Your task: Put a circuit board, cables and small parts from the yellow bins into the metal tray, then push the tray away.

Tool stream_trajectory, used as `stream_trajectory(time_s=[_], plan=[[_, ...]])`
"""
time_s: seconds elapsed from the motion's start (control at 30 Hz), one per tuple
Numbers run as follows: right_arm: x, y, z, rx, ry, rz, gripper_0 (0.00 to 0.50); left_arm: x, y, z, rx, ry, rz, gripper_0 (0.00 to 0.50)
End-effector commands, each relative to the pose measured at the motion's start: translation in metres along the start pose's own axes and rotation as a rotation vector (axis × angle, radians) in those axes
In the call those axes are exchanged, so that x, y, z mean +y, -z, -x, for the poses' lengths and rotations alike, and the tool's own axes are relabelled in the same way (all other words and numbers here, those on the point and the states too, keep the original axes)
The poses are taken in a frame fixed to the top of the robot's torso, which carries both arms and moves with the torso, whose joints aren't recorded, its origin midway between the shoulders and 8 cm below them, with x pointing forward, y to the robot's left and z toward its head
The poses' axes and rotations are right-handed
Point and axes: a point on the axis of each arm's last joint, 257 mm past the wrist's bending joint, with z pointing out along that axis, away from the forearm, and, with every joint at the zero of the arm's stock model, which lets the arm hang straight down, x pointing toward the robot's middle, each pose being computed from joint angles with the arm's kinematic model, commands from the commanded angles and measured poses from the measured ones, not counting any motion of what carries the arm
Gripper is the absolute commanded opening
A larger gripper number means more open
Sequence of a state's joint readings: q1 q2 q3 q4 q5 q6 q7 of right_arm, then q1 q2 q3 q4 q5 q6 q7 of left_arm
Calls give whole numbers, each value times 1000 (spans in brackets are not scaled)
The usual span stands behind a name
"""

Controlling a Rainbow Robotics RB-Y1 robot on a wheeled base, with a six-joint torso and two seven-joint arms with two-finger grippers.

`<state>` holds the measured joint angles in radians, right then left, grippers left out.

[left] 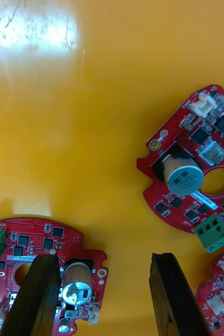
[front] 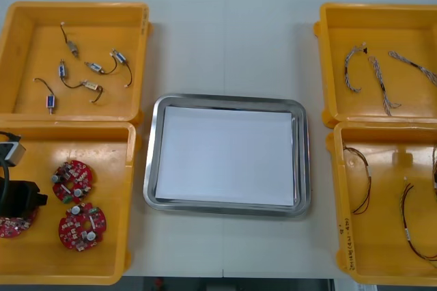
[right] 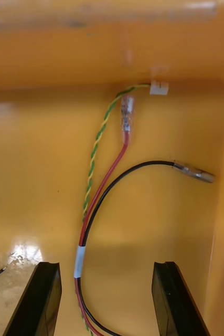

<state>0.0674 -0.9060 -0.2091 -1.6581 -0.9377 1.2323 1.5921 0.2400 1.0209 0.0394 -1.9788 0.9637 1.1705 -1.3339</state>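
1. The left gripper (left: 105,258) hangs low in the near-left yellow plastic bin (front: 130,188). Its jaws are wide apart and hold nothing, with one finger over the edge of a round red circuit board (left: 28,244).
2. The shiny metal tray (front: 150,168), white inside, sits on the counter (front: 225,45) between the bins.
3. The right gripper (right: 106,265) is inside a yellow bin (right: 38,184), jaws wide apart and empty. A bound red and black cable (right: 98,210) runs between them.

The left gripper (left: 105,260) is hovering near left, the right gripper (right: 106,265) near right, both holding their fingers wide apart.
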Motion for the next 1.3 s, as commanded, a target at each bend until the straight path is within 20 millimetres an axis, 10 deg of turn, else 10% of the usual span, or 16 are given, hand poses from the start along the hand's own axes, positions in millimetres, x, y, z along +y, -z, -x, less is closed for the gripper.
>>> stream_trajectory(time_s=[0.03,0.63,0.87,1.1,1.13,1.17,1.23,1.27,1.3], plan=[[0,-9,-16,13,-3,-7,500,20,0,-22,40,-160,48,500],[17,-29,-30,9,-17,10,500,27,-4,-25,26,-173,71,500],[16,-31,-35,10,-14,8,500,25,-8,-25,15,-185,74,119],[18,-34,-41,17,-9,9,500,25,-9,-26,16,-189,75,4],[18,-34,-42,20,-8,10,438,24,-9,-27,18,-187,72,2],[18,-35,-43,19,-8,9,225,24,-8,-26,17,-189,73,1],[18,-35,-44,21,-9,9,213,26,-7,-23,12,-191,77,0],[18,-35,-45,22,-11,11,0,26,-5,-21,8,-194,79,3],[19,-35,-45,22,-13,13,0,27,-3,-20,6,-195,81,1]])
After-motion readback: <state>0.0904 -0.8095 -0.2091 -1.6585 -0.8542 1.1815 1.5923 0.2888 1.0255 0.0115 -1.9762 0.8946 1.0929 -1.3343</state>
